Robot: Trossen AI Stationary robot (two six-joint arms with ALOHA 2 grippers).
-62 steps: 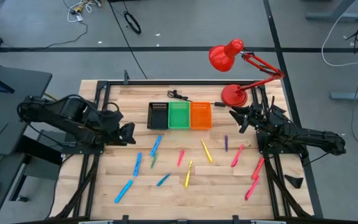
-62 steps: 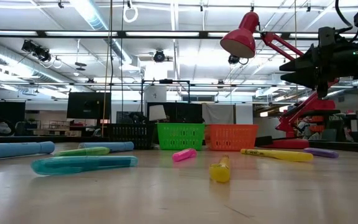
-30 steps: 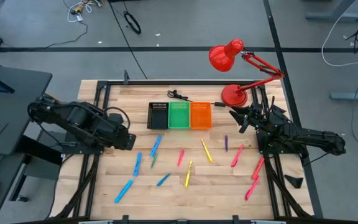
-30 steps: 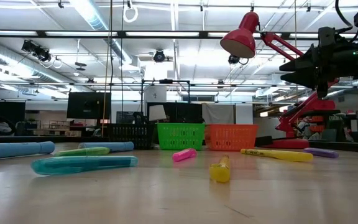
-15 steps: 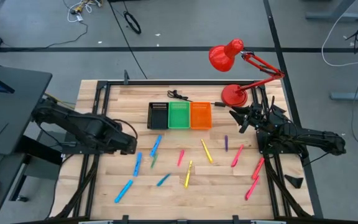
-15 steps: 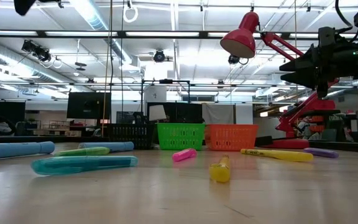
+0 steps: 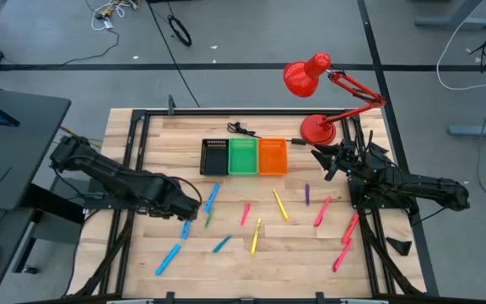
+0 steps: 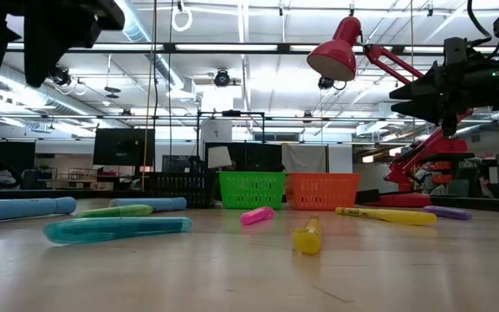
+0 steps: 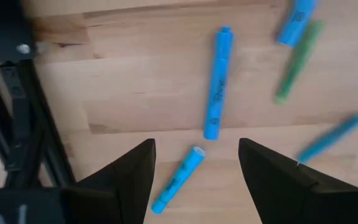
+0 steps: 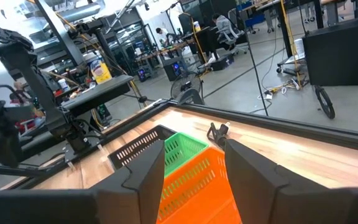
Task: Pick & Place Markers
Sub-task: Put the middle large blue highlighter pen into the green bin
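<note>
Twelve or so markers (image 7: 280,205) lie scattered on the table (image 7: 159,127), in front of three bins (image 7: 244,157), none inside them. Left gripper (image 7: 194,205) hangs with fingers apart, holding nothing, above a blue marker (image 9: 216,83). Right gripper (image 7: 320,163) waits near the lamp (image 7: 317,128), fingers apart, empty.

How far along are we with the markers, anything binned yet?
Nothing looks binned: the markers all lie scattered on the table, and neither gripper holds one. In hand: the left gripper hangs open above the blue markers near the table's left side. The right gripper waits open near the lamp base. Whether the black, green and orange bins hold anything, I cannot tell. Every visible marker is left.
</note>
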